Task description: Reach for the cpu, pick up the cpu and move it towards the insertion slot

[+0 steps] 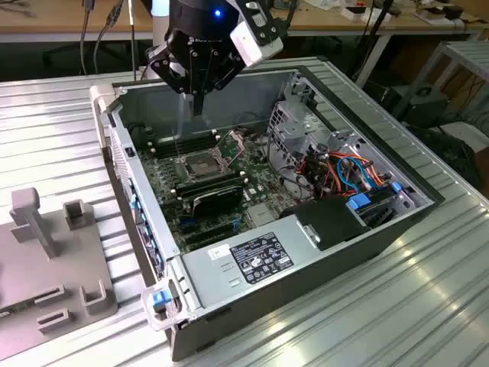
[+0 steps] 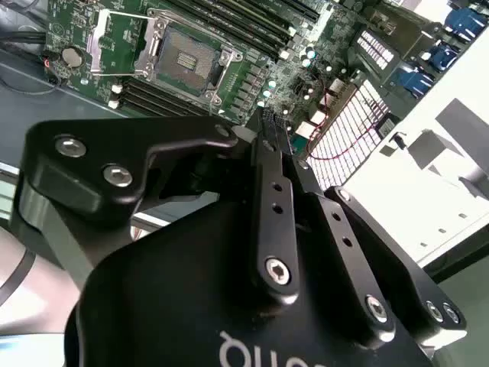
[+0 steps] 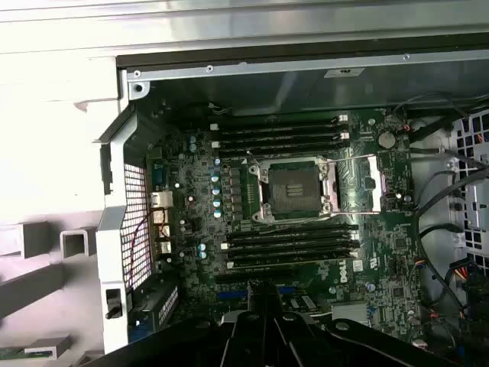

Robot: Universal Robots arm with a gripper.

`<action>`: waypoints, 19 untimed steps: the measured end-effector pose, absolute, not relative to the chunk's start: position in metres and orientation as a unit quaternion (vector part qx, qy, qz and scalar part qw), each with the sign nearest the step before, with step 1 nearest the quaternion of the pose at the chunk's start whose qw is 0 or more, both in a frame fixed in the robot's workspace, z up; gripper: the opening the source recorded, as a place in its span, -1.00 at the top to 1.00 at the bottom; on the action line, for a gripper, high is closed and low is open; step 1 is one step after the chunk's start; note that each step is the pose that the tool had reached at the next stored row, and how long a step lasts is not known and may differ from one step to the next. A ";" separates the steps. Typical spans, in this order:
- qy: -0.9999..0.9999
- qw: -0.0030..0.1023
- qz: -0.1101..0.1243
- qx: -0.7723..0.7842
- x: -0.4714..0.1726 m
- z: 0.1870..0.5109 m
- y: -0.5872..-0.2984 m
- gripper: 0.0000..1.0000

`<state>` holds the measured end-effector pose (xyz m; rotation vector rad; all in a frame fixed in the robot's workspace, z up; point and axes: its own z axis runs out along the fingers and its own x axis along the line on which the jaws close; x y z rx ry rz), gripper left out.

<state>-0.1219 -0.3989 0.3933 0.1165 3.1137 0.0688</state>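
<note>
My gripper (image 1: 197,107) hangs over the open computer case, above and slightly behind the insertion slot (image 1: 200,164). Its black fingers meet in a point and look shut, with nothing visible between them. The insertion slot is a square socket with a dark centre and a silver bracket frame, and the dark centre lies bare in both wrist views (image 2: 187,57) (image 3: 294,189). The closed fingers (image 2: 267,145) point toward the motherboard beside the slot, and the gripper (image 3: 263,298) sits off to one side of it. The cpu is out of view.
Long black memory slots (image 3: 279,134) flank the socket on two sides. A drive cage and coloured cables (image 1: 344,164) fill the case at the exterior view's right, with the power supply (image 1: 252,256) in front. A grey fixture with posts (image 1: 53,267) stands outside the case at the exterior view's left.
</note>
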 end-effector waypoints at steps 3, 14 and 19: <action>0.999 0.012 0.022 0.037 -0.122 0.393 -0.399 0.79; 0.999 0.012 0.022 0.037 -0.129 0.393 -0.399 0.79; 0.999 0.012 0.022 0.037 -0.133 0.393 -0.399 0.79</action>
